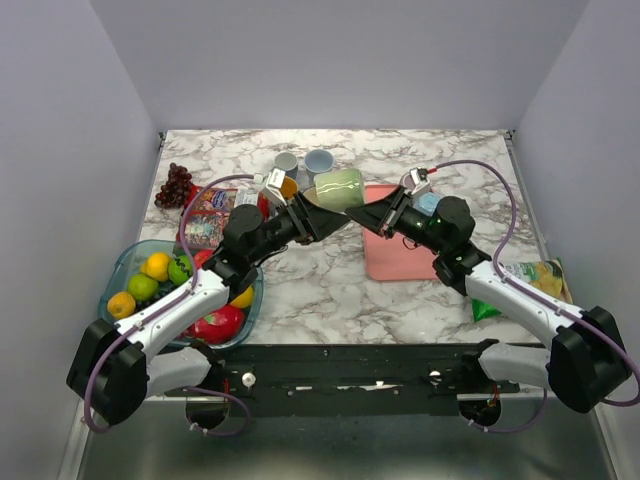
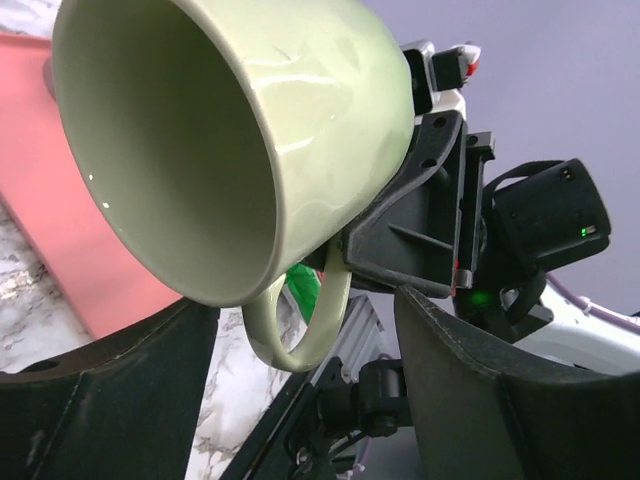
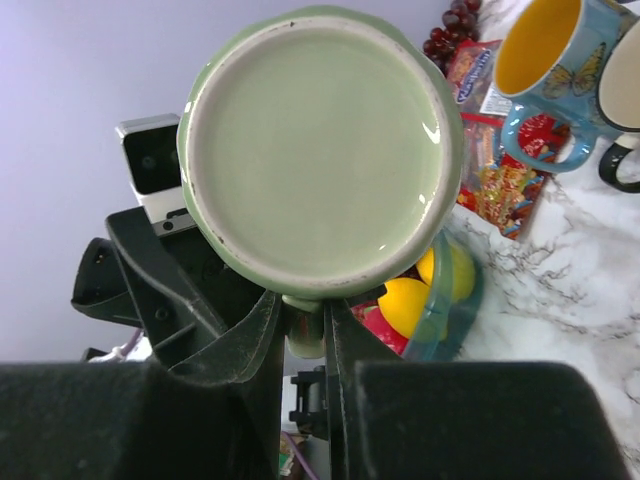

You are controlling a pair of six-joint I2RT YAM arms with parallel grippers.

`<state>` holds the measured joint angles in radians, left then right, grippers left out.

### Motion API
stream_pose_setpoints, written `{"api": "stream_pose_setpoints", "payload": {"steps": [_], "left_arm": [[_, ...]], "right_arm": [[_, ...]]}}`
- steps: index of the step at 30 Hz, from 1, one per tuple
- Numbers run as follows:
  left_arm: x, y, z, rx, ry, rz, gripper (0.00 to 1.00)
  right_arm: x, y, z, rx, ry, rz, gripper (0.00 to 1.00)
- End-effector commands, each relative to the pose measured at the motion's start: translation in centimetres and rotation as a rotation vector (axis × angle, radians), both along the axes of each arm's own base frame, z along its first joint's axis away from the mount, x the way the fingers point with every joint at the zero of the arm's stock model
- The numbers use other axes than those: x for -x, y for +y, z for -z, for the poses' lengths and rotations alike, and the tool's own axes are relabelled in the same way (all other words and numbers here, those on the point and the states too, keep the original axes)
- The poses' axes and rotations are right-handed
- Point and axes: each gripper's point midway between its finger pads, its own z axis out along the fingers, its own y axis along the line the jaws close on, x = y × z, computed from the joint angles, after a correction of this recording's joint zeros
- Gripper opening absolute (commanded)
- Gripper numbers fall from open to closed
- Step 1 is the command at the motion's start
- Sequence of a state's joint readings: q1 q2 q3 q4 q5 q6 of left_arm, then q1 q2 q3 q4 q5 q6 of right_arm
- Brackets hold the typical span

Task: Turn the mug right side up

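Pale green ceramic, glazed and glossy: your mug [image 1: 338, 190] is off the table, hanging on its side in the air between the two arms, above the marble table [image 1: 330, 290] at the left edge of the pink board [image 1: 400, 255]. Its mouth faces your left arm and its flat base faces your right one. Your right gripper [image 3: 305, 350] is pinched on the mug's handle [image 2: 300, 330], the two fingers drawn nearly together with only the handle between them. Your left gripper [image 1: 320, 217] stands spread wide just in front of the rim; its fingers [image 2: 110, 390] sit either side of the handle and below the mug, touching nothing you can see. To your left a clear bowl [image 1: 118, 262] holds fruit, with a snack packet [image 1: 205, 222] and dark grapes [image 1: 176, 185] beyond it. Two more mugs [image 1: 303, 160] stand upright at the back, and a blue butterfly mug [image 3: 550, 70] with a yellow inside shows in the right wrist view. A green and yellow bag [image 1: 535, 280] lies beside your right arm
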<state>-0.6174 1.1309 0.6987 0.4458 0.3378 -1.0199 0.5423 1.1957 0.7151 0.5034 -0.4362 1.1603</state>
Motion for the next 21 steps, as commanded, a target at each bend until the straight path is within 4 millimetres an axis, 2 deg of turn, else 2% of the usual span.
{"api": "stream_pose_setpoints", "payload": {"steps": [1, 5, 8, 14, 15, 18, 21], "left_arm": [[0.4, -0.5, -3.6, 0.117, -0.103, 0.030, 0.76], [0.6, -0.5, -3.8, 0.158, -0.106, 0.042, 0.73], [0.9, -0.5, -4.0, 0.188, -0.110, 0.051, 0.66], [1.0, -0.5, -4.3, 0.213, -0.119, 0.053, 0.38], [1.0, -0.6, -4.3, 0.211, -0.122, 0.054, 0.27], [1.0, -0.6, -4.2, 0.202, -0.126, 0.053, 0.00], [0.7, -0.4, -4.1, 0.187, -0.135, 0.034, 0.00]], "right_arm": [[2.5, 0.1, -4.6, -0.159, -0.127, -0.089, 0.01], [3.0, -0.3, -3.9, -0.178, -0.110, -0.087, 0.01], [3.4, -0.4, -3.8, -0.181, -0.116, -0.092, 0.01], [3.8, -0.7, -3.2, -0.167, -0.107, -0.091, 0.01], [3.8, -0.6, -2.9, -0.159, -0.107, -0.090, 0.01], [3.6, -0.7, -2.3, -0.133, -0.098, -0.082, 0.01], [3.5, -0.6, -1.4, -0.101, -0.082, -0.078, 0.01]]}}
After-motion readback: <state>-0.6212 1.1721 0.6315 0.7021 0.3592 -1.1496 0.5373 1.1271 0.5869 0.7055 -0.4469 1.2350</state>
